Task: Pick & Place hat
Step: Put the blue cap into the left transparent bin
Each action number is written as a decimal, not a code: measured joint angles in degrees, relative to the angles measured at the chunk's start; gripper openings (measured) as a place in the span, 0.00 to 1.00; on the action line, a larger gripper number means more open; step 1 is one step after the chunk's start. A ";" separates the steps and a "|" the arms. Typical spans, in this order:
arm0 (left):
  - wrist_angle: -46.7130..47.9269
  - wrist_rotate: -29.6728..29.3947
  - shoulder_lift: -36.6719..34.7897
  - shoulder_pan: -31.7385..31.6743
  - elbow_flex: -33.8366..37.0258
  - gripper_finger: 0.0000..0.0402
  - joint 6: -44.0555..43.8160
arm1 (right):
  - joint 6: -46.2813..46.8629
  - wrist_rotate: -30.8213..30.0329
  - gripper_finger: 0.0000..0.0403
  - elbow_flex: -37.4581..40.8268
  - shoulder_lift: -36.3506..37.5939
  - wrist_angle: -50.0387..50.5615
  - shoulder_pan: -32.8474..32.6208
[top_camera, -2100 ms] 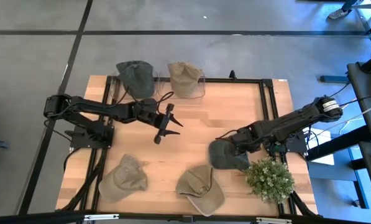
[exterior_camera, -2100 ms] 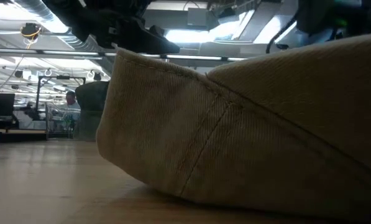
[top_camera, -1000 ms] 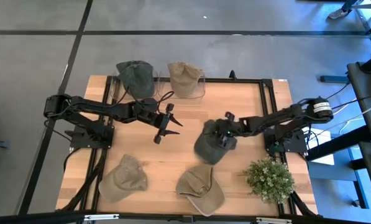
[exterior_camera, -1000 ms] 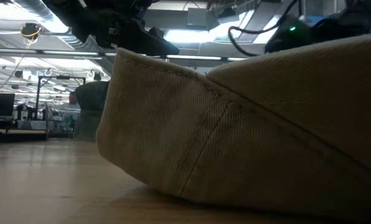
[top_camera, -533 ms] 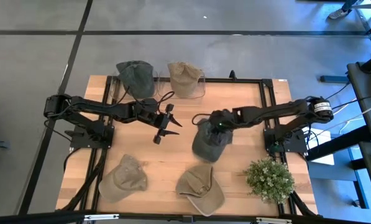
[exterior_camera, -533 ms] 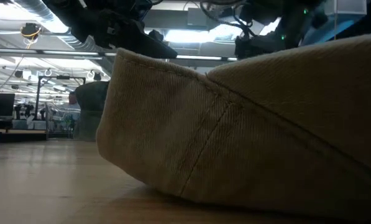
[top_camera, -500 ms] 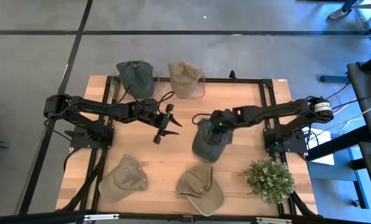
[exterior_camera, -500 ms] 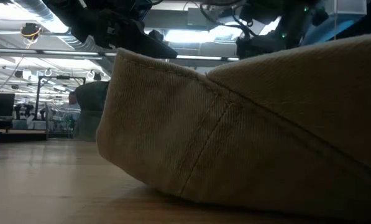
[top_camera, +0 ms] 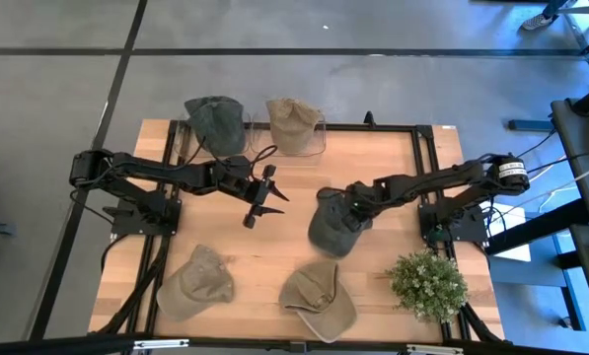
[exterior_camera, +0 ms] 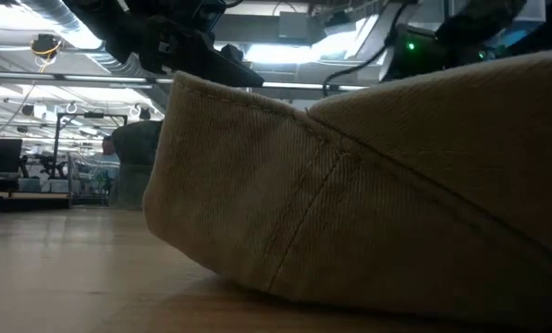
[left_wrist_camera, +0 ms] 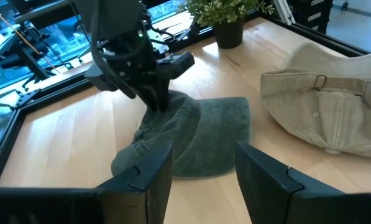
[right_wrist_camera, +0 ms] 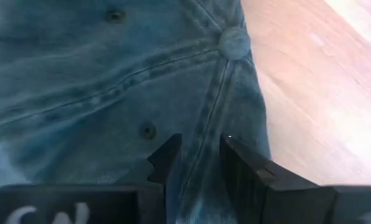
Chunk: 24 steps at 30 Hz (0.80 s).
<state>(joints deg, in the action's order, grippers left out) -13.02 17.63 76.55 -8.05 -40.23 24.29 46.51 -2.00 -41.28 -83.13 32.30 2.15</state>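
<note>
A dark green cap (top_camera: pixel 331 232) lies near the table's middle; the left wrist view also shows this cap (left_wrist_camera: pixel 194 134). My right gripper (top_camera: pixel 351 211) stands over its crown, partly open. In the right wrist view the fingers (right_wrist_camera: pixel 247 165) stand either side of a crown seam, below the top button (right_wrist_camera: pixel 235 42). My left gripper (top_camera: pixel 266 207) hovers open, left of the cap, touching nothing; its open fingers (left_wrist_camera: pixel 263 168) point at the cap. My right gripper's two fingers stand apart at the cap's crown (right_wrist_camera: pixel 201 134), a short way from the top button. The fingers come from above, slanting in from the table's right. The crown is drawn up at the fingers, and the brim (left_wrist_camera: pixel 225 121) lies flat on the table.
Two caps sit on clear stands at the far edge: dark green (top_camera: pixel 215 120) and tan (top_camera: pixel 294 123). Two tan caps (top_camera: pixel 197 281) (top_camera: pixel 319 301) lie by the near edge; one fills the low view (exterior_camera: pixel 368 203). A potted plant (top_camera: pixel 427 284) stands at the near right.
My right gripper, partly open at the dark green cap, has moved toward the table's middle and somewhat toward the far edge. The cap has moved from beside the plant to near the table's middle, and turned.
</note>
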 joint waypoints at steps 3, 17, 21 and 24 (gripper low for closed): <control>-0.05 0.00 0.16 0.00 0.00 0.40 0.02 | -1.13 -2.40 0.27 3.08 0.00 -4.13 -0.03; -0.07 0.00 0.22 0.00 0.00 0.40 -0.02 | -12.46 -11.88 0.18 12.13 0.20 -16.97 -0.04; -0.07 0.00 0.22 0.00 0.00 0.41 0.00 | -13.18 -12.82 0.04 12.36 0.07 -18.43 -0.04; -0.07 0.00 0.22 0.02 0.00 0.41 -0.04 | -14.24 -13.60 0.03 12.36 -0.07 -19.13 -0.07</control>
<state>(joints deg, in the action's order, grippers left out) -13.08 17.63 76.77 -8.04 -40.23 24.25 32.28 -15.60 -28.92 -83.20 13.17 2.09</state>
